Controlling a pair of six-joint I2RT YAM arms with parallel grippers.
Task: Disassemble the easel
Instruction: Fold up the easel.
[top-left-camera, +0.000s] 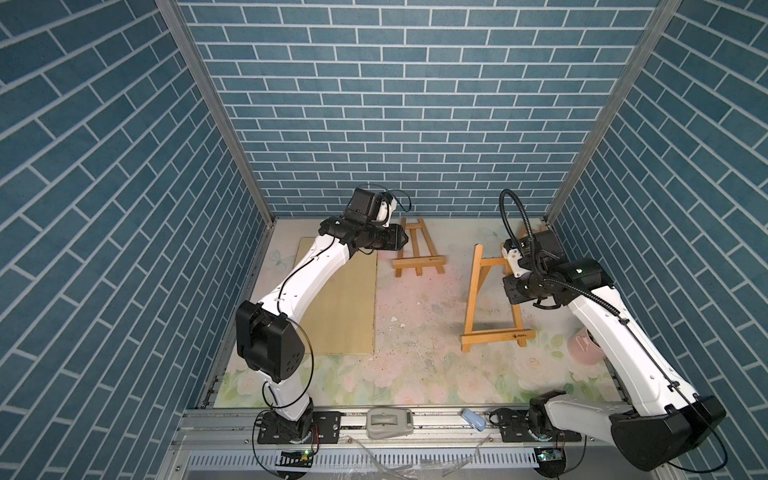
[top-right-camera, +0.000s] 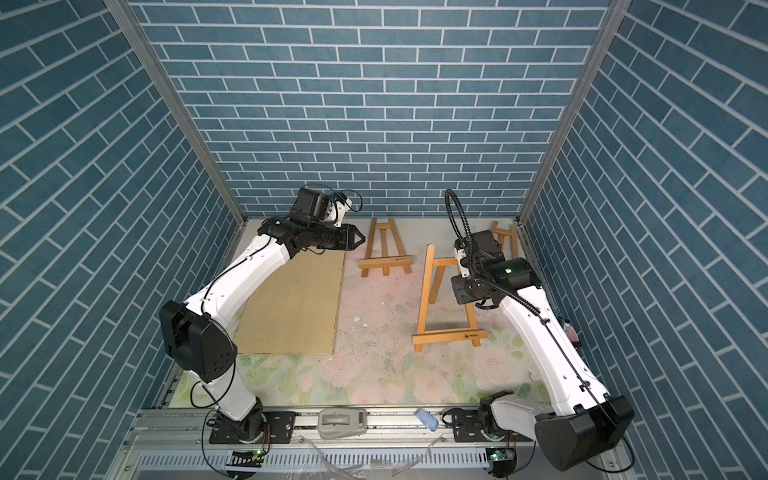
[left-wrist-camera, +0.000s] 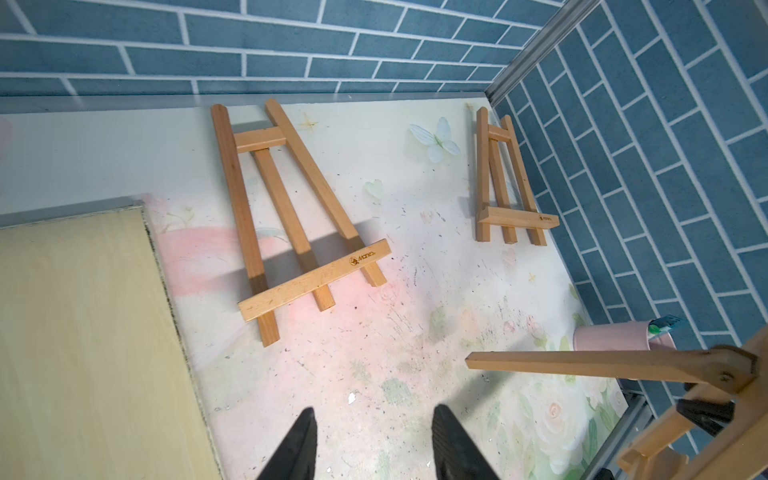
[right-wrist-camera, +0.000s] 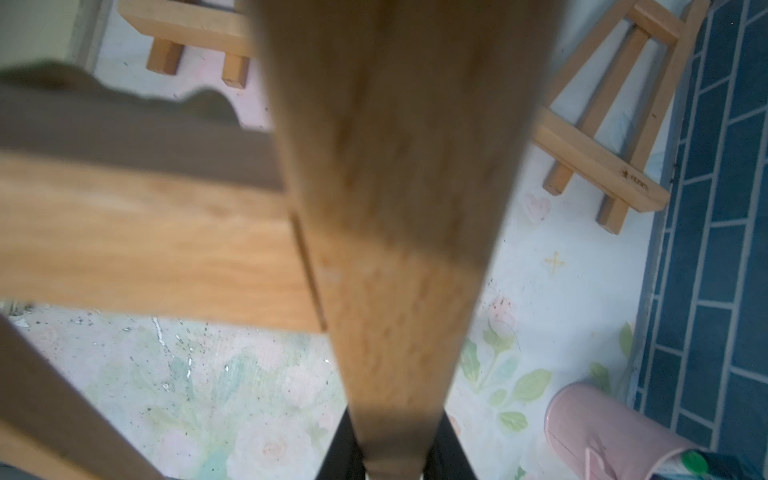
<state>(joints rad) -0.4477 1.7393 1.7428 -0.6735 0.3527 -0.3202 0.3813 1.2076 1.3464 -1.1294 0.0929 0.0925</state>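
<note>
1. Easel (top-left-camera: 492, 309) – the largest of 3 here – stands on the counter (top-left-camera: 415, 316) with its ledge and feet down. Its top end is in the right gripper (right-wrist-camera: 394, 457), and it is well apart from the left gripper (left-wrist-camera: 374, 449), off beyond that gripper's fingertips.
2. The right gripper is clamped on 1 side upright of the easel. Its wrist view shows the wood running straight out from between the black fingers, with the top cross-piece joining the upright just ahead of the grip.
3. The left gripper hovers above the counter with its fingers apart and nothing between them. A smaller easel (left-wrist-camera: 316, 277) lies flat ahead of it, a 2nd small one (left-wrist-camera: 517, 220) lies farther off by the wall, and a board (left-wrist-camera: 83, 332) lies flat at its side.
4. Step in hand, as I judge it: bracing. 1 arm steadies the frame while the other is free to work. A bar (left-wrist-camera: 582, 363) juts out level from a screwed block close to the right gripper – probably the rear leg, not yet folded in.
5. The next move likely calls for the left gripper to cross to the held easel, set its open fingers around that jutting bar and close on it. The bar should then swing about its screw rather than be pulled straight, while the right gripper's hold keeps the frame from tipping.
</note>
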